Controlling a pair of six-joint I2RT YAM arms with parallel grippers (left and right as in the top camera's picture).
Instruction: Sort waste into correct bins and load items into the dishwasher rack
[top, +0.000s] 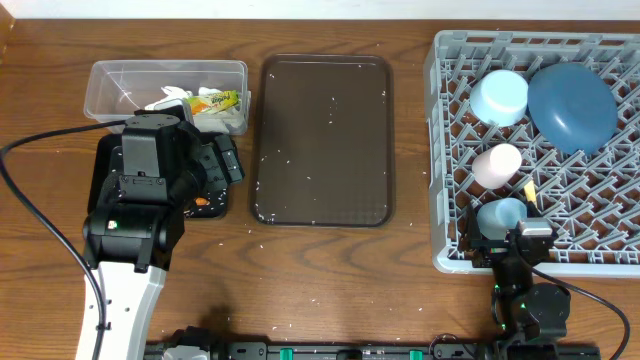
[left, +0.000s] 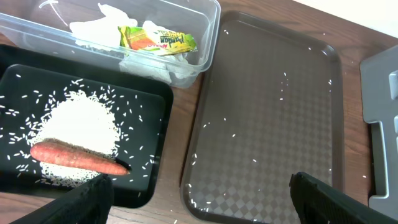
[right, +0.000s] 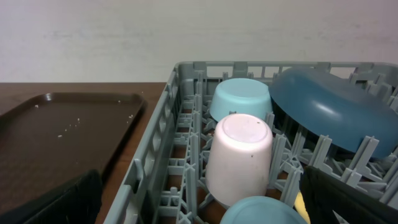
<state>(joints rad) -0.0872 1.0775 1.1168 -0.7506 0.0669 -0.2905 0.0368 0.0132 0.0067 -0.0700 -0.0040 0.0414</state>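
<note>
Waste (top: 215, 102) looks fully sorted. The clear tub (top: 113, 86) holds one snack wrapper (left: 158, 40) and crumpled tissue (left: 90, 28), though how many pieces of tissue I cannot tell. The black tray (left: 152, 102) holds one carrot (left: 74, 157) lying on one rice heap (left: 81, 121). The dishwasher rack (top: 437, 200) at the right of the surface (top: 330, 290) carries one plate (top: 572, 105), one bowl (top: 498, 96), two cups, white-pink (top: 497, 165) and light blue (top: 500, 213), and a yellow sliver that is probably the one spoon (top: 530, 192). By my reading this is the closing step. Only stray grains dot the brown serving tray (left: 267, 124), too fine to pinch, so the next move is likely a clean retreat. The left pincer (left: 200, 180) hangs wide and empty above the two trays. The right pincer (right: 200, 177) gapes wide and empty at the rack's near edge.
</note>
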